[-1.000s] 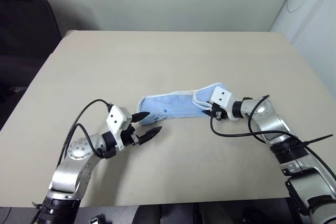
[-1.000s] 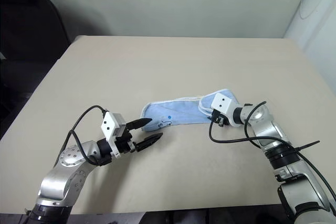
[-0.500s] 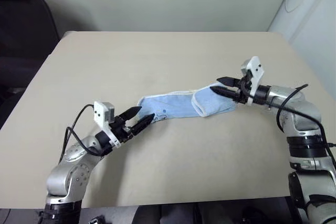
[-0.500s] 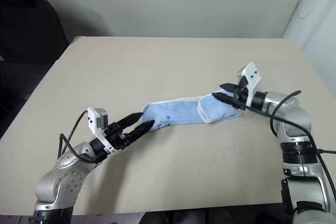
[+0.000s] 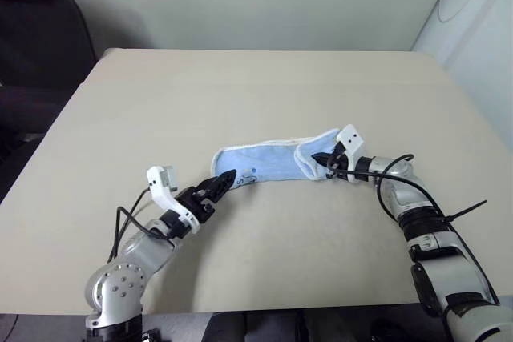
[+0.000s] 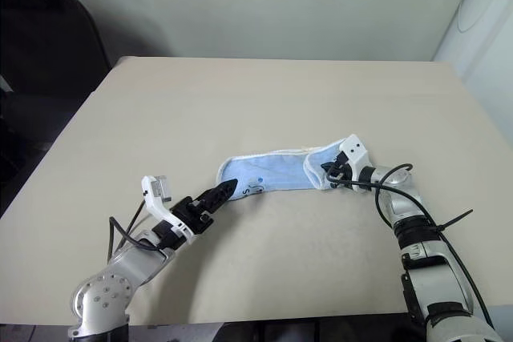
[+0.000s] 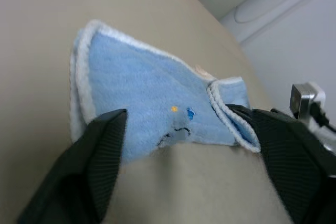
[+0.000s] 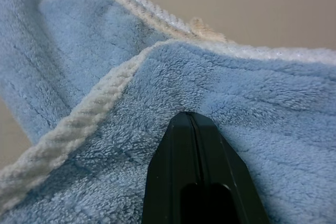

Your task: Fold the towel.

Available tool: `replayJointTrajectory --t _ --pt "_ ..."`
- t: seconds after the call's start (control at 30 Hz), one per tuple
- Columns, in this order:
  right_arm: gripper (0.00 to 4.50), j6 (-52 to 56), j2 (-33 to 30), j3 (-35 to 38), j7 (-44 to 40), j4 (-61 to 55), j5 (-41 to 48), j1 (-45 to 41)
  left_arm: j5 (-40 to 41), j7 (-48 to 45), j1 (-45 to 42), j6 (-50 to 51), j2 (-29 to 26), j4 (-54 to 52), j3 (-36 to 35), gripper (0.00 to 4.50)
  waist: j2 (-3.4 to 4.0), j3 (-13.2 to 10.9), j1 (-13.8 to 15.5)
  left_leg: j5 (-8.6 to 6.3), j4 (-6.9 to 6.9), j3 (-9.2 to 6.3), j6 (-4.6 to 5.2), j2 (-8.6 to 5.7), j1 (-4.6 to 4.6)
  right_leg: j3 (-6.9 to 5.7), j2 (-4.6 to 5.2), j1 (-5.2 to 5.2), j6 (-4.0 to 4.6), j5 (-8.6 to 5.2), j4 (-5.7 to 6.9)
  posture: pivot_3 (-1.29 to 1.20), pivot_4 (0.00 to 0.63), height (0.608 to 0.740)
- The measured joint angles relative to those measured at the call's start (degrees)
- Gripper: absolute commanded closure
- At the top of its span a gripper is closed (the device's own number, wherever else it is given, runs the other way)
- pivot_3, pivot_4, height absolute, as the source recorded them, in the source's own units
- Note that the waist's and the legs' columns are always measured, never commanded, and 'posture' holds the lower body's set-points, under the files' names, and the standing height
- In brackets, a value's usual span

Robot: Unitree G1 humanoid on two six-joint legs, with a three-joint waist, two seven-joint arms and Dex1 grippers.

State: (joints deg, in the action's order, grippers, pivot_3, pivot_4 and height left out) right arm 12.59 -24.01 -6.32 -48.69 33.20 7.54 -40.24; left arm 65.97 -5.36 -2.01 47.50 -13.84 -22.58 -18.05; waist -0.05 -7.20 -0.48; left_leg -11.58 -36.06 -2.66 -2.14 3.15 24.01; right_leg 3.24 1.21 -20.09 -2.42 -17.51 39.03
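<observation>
The towel (image 5: pixel 268 162), light blue with a white edging, lies as a long folded strip in the middle of the table (image 5: pixel 240 86); its right end is turned over on itself. My left gripper (image 5: pixel 226 179) is level at the strip's left end. In the left wrist view it (image 7: pixel 178 115) is open, with the towel's small embroidered mark showing beyond its fingers. My right gripper (image 5: pixel 321 161) is shut, its tip (image 8: pixel 191 119) pressed into the turned-over right end (image 8: pixel 252 93). Whether cloth is caught between the fingers I cannot tell.
A black chair (image 5: pixel 40 30) stands off the table's far left corner. A white wall panel (image 5: pixel 481 30) runs along the right side. Bare tabletop lies beyond the towel and in front of it up to the near edge.
My right gripper, raised and open above the towel's right end half a second ago, has come down onto it and shut. My left gripper has rolled and now has one finger above the other at the front edge of the left end.
</observation>
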Motion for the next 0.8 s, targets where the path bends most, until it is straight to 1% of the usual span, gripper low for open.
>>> replayJointTrajectory --t 0.17,0.27,0.33,0.43,0.53,0.7,0.8 --pt "4.50 0.9 -0.1 1.7 -0.4 -2.1 1.3 0.6 7.7 9.6 -1.1 1.3 2.8 0.5 0.0 0.04 0.03 0.0 0.0 0.08 0.02 0.04 -0.18 -0.02 0.01 -0.01 -0.02 -0.03 0.05 -0.03 0.00 0.00 0.150 0.740" --pt "4.50 3.0 -0.4 4.8 -0.4 -6.0 4.2 -0.2 11.9 17.7 -5.4 1.1 6.6 4.9 -0.3 0.04 0.08 0.0 0.3 0.22 0.00 0.10 -0.41 -0.08 0.02 0.03 0.01 -0.03 0.04 -0.03 0.01 0.00 0.150 0.740" --pt "4.50 3.7 -1.1 6.7 -0.2 -8.5 5.3 -1.8 13.8 23.0 -7.9 1.0 8.2 8.3 -0.4 0.04 0.08 0.0 0.3 0.23 0.01 0.10 -0.43 -0.07 0.01 0.02 -0.01 -0.03 0.04 -0.02 0.00 0.00 0.150 0.740" --pt "4.50 4.2 -1.4 8.4 0.5 -10.6 6.0 -3.3 16.8 27.9 -11.2 -0.1 9.7 11.7 -1.6 0.04 0.08 0.0 0.3 0.23 0.02 0.08 -0.43 -0.06 -0.07 0.01 -0.04 0.03 0.04 -0.03 0.00 0.00 0.150 0.740" --pt "4.50 4.6 -1.2 8.5 1.0 -10.9 6.2 -3.3 18.0 29.5 -13.7 -0.6 10.0 15.0 -2.0 0.04 0.11 0.0 0.6 0.23 0.01 0.06 -0.38 -0.10 -0.14 0.00 -0.05 0.12 0.04 -0.02 0.01 0.00 0.150 0.740" --pt "4.50 4.6 -0.8 8.5 1.9 -10.9 6.2 -3.3 17.2 29.9 -18.4 -1.6 10.0 20.6 -2.1 0.04 0.15 0.0 0.9 0.15 0.01 -0.06 -0.01 -0.26 -0.32 0.00 -0.04 0.37 0.00 0.00 0.01 0.00 0.150 0.740" --pt "4.50 4.6 -0.8 8.5 2.5 -10.9 6.2 -3.3 17.3 30.6 -19.0 -1.6 10.0 21.0 -2.1 0.04 0.15 0.0 0.9 0.18 0.02 -0.05 -0.06 -0.37 -0.36 0.01 -0.05 0.39 0.01 -0.01 0.00 0.00 0.150 0.740"
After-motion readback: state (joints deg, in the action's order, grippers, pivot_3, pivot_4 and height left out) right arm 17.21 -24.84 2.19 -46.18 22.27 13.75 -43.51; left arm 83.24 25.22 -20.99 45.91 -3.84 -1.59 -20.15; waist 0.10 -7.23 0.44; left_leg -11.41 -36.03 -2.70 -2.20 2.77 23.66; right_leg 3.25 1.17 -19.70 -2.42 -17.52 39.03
